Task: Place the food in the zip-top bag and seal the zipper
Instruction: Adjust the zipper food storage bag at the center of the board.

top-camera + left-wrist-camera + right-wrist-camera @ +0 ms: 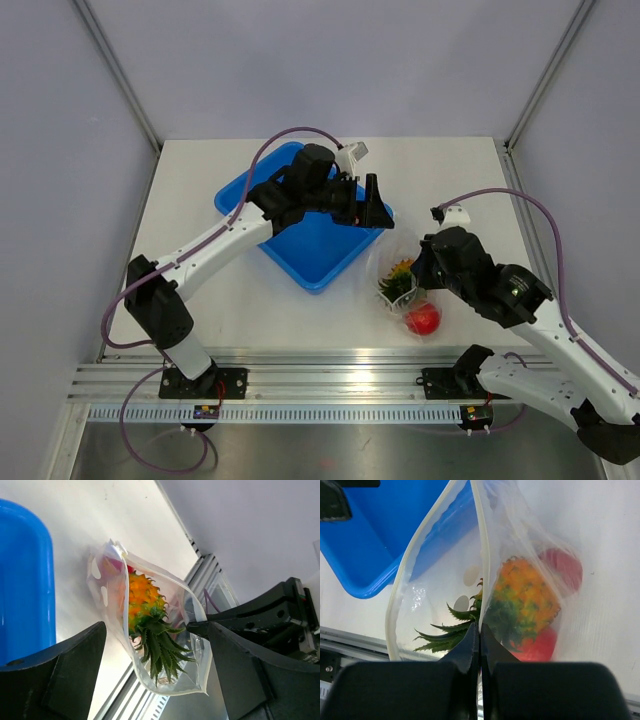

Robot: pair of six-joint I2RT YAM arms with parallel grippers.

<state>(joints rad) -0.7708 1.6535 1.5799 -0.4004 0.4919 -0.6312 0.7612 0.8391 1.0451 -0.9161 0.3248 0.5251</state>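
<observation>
Right wrist — red fruits (564,568) half-hidden behind pineapple (525,592)

White table (262,312) — pale grey walls (330,60), aluminium rail (330,384) near edge.

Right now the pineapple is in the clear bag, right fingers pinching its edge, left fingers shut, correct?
No: the left fingers are open, per the left wrist view. The pineapple is in the clear bag, right fingers pinching its edge.

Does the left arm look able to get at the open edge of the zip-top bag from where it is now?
Probably yes. The left claw is open and faces the mouth of the zip-top bag with nothing between them. The right claw pinches only one spot of the rim.
</observation>
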